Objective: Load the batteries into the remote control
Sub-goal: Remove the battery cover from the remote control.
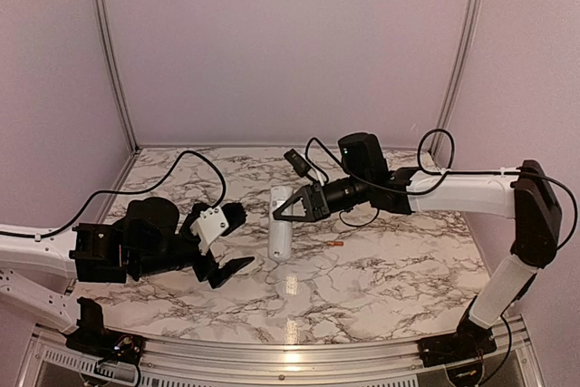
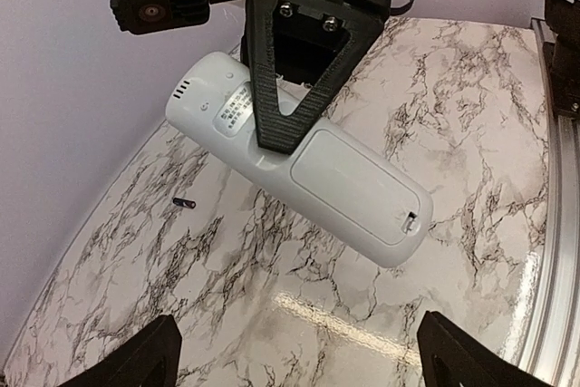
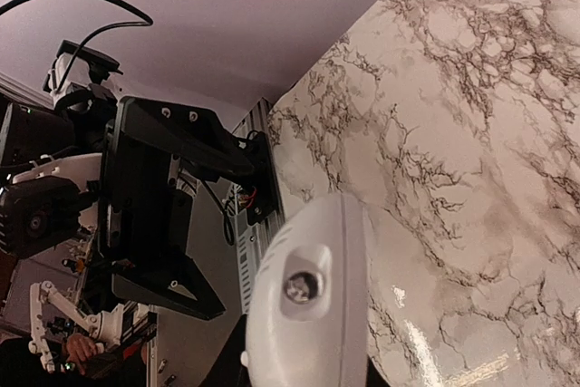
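Observation:
The white remote control (image 1: 280, 228) hangs tilted over the marble table, with my right gripper (image 1: 290, 208) shut on its upper half. In the left wrist view its plain back (image 2: 344, 183) faces me, the cover panel in place, and one black finger (image 2: 288, 88) lies across it. The right wrist view looks along the remote control's rounded end (image 3: 313, 301). My left gripper (image 1: 237, 242) stands open to the left of it, nothing between its fingertips (image 2: 136, 362). An orange battery (image 1: 337, 246) lies on the table right of the remote. A dark battery (image 2: 184, 200) lies near the far wall.
Purple walls and aluminium posts (image 1: 109, 52) close in the table on three sides. A metal rail (image 2: 553, 251) runs along its near edge. Black cables (image 1: 362, 217) trail by the right wrist. The left arm (image 3: 154, 215) fills the left of the right wrist view.

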{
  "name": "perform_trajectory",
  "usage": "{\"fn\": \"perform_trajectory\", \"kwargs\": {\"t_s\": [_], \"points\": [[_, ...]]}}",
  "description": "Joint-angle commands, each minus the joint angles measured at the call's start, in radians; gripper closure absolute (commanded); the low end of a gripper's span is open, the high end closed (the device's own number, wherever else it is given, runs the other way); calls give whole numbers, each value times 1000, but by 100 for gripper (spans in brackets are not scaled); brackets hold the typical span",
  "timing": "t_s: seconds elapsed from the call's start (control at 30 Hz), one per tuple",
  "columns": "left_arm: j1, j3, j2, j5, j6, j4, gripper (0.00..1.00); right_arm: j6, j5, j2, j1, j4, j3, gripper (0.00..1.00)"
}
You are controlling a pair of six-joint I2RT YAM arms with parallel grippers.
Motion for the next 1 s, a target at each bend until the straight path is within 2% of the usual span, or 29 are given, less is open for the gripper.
{"fn": "perform_trajectory", "kwargs": {"t_s": [0.0, 0.2, 0.57, 0.97], "points": [[-7, 20, 7, -20, 67, 16, 6, -1, -54, 34, -27, 38, -20, 96], [-15, 50, 69, -27, 93, 49, 8, 56, -100, 65, -27, 109, -34, 96], [-37, 89, 139, -60, 137, 92, 14, 85, -93, 90, -27, 114, -25, 95], [-51, 126, 204, -66, 160, 88, 15, 90, -92, 94, -17, 96, -20, 95]]}}
